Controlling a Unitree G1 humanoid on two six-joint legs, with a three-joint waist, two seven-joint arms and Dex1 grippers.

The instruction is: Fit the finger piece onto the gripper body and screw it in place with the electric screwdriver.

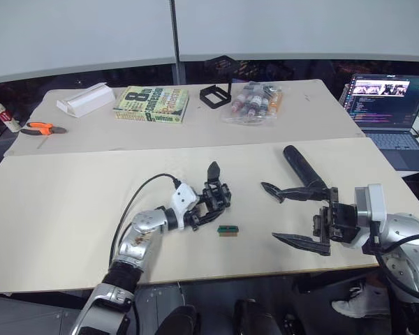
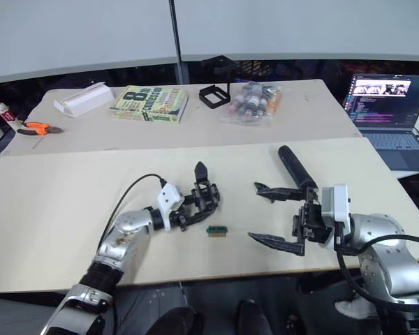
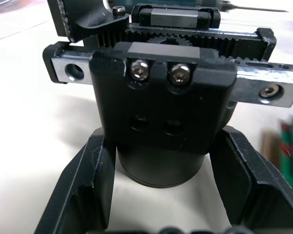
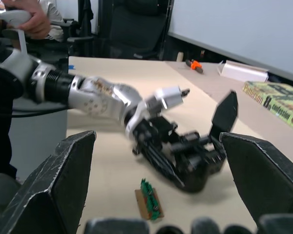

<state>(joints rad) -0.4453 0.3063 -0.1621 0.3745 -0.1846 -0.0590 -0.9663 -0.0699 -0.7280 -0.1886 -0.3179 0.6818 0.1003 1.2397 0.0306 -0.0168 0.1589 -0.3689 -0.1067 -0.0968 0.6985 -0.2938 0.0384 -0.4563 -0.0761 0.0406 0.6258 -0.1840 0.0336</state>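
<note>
The jaws of the left gripper (image 1: 211,204) are closed around the gripper body (image 1: 215,192), a small black plastic and metal mechanism with a rounded base, toothed rack and two silver screws on its block (image 3: 161,105); its pointed black finger stands upward from it. The right gripper's (image 1: 286,216) jaws are spread wide and hold nothing, one black claw lying near the front edge of the pale beige tabletop (image 1: 70,209), the other just beside the electric screwdriver (image 1: 304,167), a thick black cylinder lying on the table and angled away from the robot; whether they touch cannot be told. A small green-and-tan block (image 1: 228,230) rests on the table between the two grippers, just beside the held mechanism. Whether a loose finger piece lies anywhere cannot be told. On the farther table sit a black square frame (image 1: 214,95), a green-covered book (image 1: 151,104), a clear bag of small bottles (image 1: 253,102), a white box (image 1: 86,100) and orange-handled pliers (image 1: 42,128). An open laptop (image 1: 387,105) stands at the far right. In the right wrist view a person's hand (image 4: 27,22) holds a white object.
</note>
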